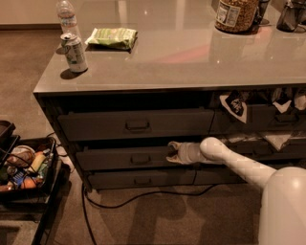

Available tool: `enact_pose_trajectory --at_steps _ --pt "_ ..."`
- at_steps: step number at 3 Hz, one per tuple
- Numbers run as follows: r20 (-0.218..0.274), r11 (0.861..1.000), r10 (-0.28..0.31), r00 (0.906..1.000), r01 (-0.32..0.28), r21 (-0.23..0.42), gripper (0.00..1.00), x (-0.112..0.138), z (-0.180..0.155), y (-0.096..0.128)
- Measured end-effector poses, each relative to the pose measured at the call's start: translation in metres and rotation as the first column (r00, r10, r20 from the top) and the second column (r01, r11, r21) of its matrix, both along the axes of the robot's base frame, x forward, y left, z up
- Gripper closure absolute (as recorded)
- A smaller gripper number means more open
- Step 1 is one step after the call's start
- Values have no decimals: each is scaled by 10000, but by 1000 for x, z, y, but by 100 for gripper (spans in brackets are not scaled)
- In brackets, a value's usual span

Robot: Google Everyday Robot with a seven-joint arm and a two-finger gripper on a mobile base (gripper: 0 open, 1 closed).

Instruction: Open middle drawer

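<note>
Gripper (171, 151): noted low on the cabinet face, at the right end of the middle drawer (114, 160), level with that drawer's top edge and apparently touching the front. Whether it was open or closed could not be told, though the pale tip stood out against the dark front.

Arm (239, 163): seen reaching in from the right, pale and rounded, rising leftward from the white robot body (285, 206) at the lower right corner.

Middle drawer: found in the left bank, second of three, with its loop handle (140, 158) left of the gripper and apart from it. A dark gap was seen along its top edge. How far it stood out from the cabinet could not be judged.

Top drawer (95, 126): taller front, directly above. Bottom drawer (110, 181): slimmest front, directly below.

Right bank: pale bags or papers (235, 105) were seen hanging out of the drawers there.

Counter (191, 57): grey and glossy. A can (75, 51) was recorded near the left front corner, a water bottle (67, 15) behind it, a green packet (113, 37) to the right of both, and a jar (235, 13) at the far right.

Floor: a black cable (143, 195) was traced along the carpet below the cabinet. A dark bin (53, 168) of mixed items was noted at the left, near the cabinet's corner.
</note>
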State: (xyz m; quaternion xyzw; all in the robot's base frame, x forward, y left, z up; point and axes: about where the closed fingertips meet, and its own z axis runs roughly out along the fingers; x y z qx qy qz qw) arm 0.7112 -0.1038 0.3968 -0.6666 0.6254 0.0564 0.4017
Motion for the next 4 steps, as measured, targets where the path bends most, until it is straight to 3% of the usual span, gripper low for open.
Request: enact_pose_trajectory --at_steps 2,3,4 --pt "0 10000 0 10000 0 0 100 0 12 0" --pt "-192 9999 117 9997 -114 109 100 -10 16 -1" --pt "-703 9988 303 9971 -275 404 100 -30 18 -1"
